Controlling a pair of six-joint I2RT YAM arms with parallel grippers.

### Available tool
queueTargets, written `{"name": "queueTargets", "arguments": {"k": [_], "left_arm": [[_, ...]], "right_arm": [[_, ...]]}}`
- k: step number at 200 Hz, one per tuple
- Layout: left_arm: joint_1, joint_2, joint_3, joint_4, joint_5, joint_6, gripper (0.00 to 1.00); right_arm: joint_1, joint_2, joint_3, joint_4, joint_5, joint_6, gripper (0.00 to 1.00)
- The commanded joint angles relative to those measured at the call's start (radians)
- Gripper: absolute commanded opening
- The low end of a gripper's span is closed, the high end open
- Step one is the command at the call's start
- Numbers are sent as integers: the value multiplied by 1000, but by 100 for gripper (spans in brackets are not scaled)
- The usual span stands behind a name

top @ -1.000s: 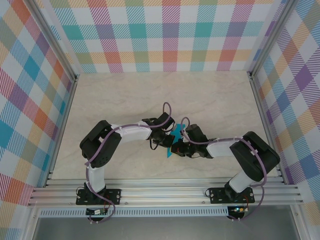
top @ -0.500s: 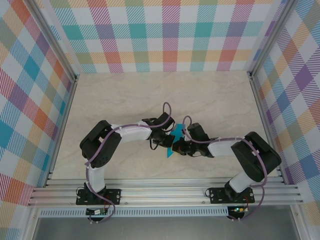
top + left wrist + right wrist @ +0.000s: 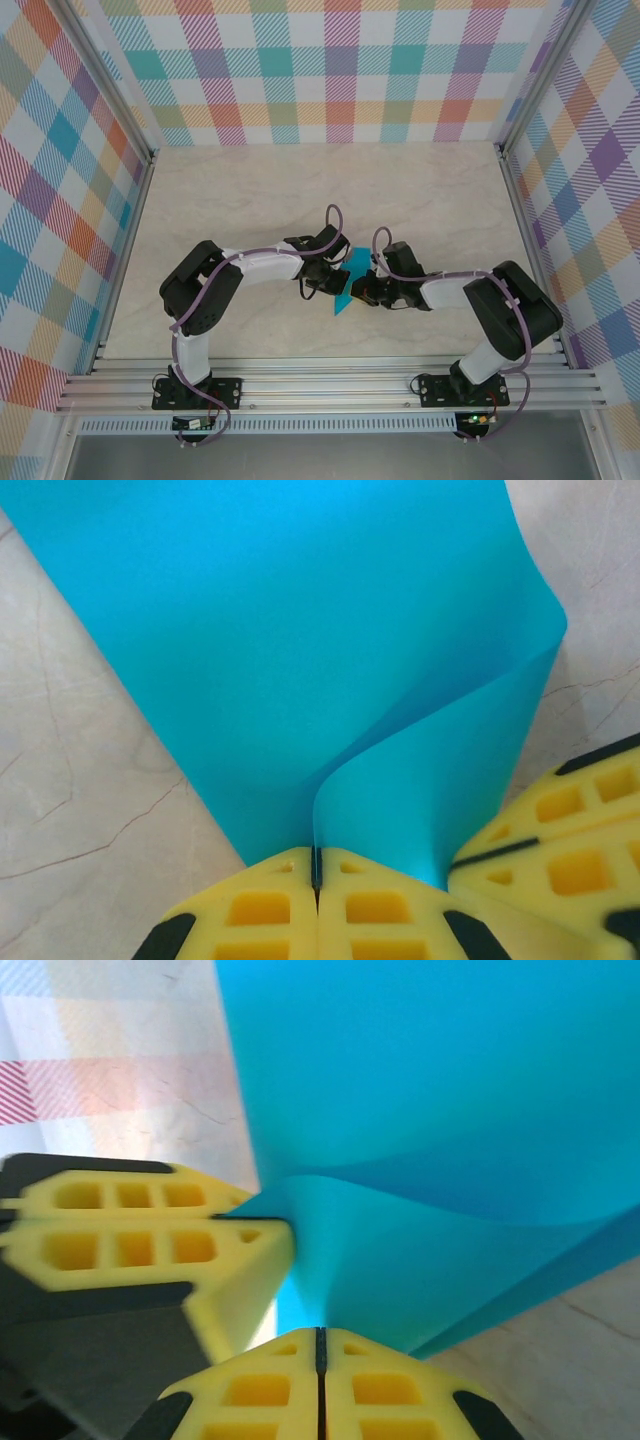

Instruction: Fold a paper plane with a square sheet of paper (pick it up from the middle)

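The teal-blue square sheet of paper (image 3: 349, 272) is held up between both grippers at the middle of the table, bent into a curved flap. In the left wrist view the sheet (image 3: 300, 630) curls up from the table, and my left gripper (image 3: 316, 854) is shut on its edge. Pinching the same sheet (image 3: 450, 1110) from the other side, my right gripper (image 3: 321, 1334) is shut as well. From above, the left gripper (image 3: 330, 284) and right gripper (image 3: 367, 291) sit close together, almost touching. The other arm's yellow fingers (image 3: 560, 830) (image 3: 150, 1225) show beside the paper. No folded plane shape is visible.
The beige marble-patterned tabletop (image 3: 250, 200) is enclosed by checked walls (image 3: 340, 70) at the back and both sides. An aluminium rail (image 3: 330, 385) runs along the near edge, where both arm bases are bolted.
My right gripper has shifted slightly up and to the right with the paper. The sheet's upper part now shows wider between the grippers. The left arm has hardly moved.
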Motion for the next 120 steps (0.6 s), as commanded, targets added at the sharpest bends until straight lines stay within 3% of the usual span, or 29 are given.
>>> {"name": "queueTargets", "arguments": {"k": [1,37,84,120], "left_arm": [[-1,74,-24,-19,4,17,0],[-1,76,-27,-22,3,20,0],[-1,73,-26,-24,-1,22,0],[-1,76,-23,-21,0,21,0]], "right_arm": [[-4,16,5,-53,40,-50,7],[-9,38,4,-49,18,-53,8],[-63,-79,44,-111,-33,-77,9],[-95,-36,78,-108,-79,-98,9]]}}
